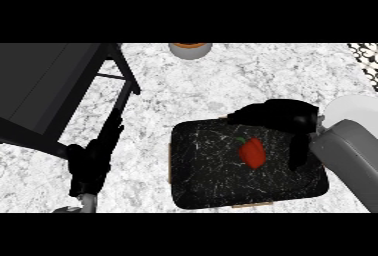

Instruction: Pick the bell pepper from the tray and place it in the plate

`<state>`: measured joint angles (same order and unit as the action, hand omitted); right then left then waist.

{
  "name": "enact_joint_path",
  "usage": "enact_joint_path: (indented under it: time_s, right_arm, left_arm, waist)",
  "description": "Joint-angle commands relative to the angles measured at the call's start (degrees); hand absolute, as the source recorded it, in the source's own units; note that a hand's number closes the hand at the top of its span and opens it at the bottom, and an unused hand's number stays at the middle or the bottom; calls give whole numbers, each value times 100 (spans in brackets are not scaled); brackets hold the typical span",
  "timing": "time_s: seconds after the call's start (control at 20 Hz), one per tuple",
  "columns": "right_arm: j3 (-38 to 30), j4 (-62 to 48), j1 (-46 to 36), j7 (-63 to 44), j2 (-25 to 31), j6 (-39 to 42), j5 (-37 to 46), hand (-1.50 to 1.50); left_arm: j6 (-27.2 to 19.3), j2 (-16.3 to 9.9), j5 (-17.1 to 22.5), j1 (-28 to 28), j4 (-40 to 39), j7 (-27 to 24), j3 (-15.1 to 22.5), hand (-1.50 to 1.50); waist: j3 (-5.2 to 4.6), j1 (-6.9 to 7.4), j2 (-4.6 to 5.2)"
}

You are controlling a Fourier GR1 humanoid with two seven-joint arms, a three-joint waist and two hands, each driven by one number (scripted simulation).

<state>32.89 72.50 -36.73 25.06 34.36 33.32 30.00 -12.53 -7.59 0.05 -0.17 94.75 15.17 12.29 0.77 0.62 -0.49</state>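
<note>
Bell pepper — on tray

Bare counter — beyond tray

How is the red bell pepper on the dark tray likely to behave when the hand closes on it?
The bell pepper looks smooth and rounded, so it may slip or roll. It lies on its side on the flat tray, with nothing bracing it. The right hand arches over it, not yet gripping.

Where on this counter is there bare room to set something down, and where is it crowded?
Bare counter lies between the dark stand, the bowl and the tray. It is crowded on the right: the right hand hangs over the tray beside the pepper and plate.
</note>
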Motion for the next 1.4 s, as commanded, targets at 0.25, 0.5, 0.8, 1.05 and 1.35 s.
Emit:
enact_joint_path:
  time_s: [0.25,0.5,0.8,1.05,1.35]
  right_arm:
    - [213,-486,-183,17,-538,43,533,-150]
    - [108,-519,-44,58,-546,-4,670,-150]
    - [104,-588,-102,-32,-810,103,817,-150]
    - [169,-875,147,433,-719,-350,1178,-150]
    - [275,-798,408,599,-1057,-985,1524,150]
  left_arm:
    - [-216,-184,-212,59,-579,-28,-389,0]
    - [73,-392,55,-62,-811,-149,-682,0]
    - [-87,-219,-68,14,-940,-371,-562,0]
    - [-205,-109,-120,-296,-993,-155,-565,0]
    - [-132,-143,-26,-58,-835,-126,-536,0]
  waist:
    - [-78,19,73]
    - [-80,-14,77]
    - [-82,-16,73]
    - [-76,-32,80]
    - [-76,-39,63]
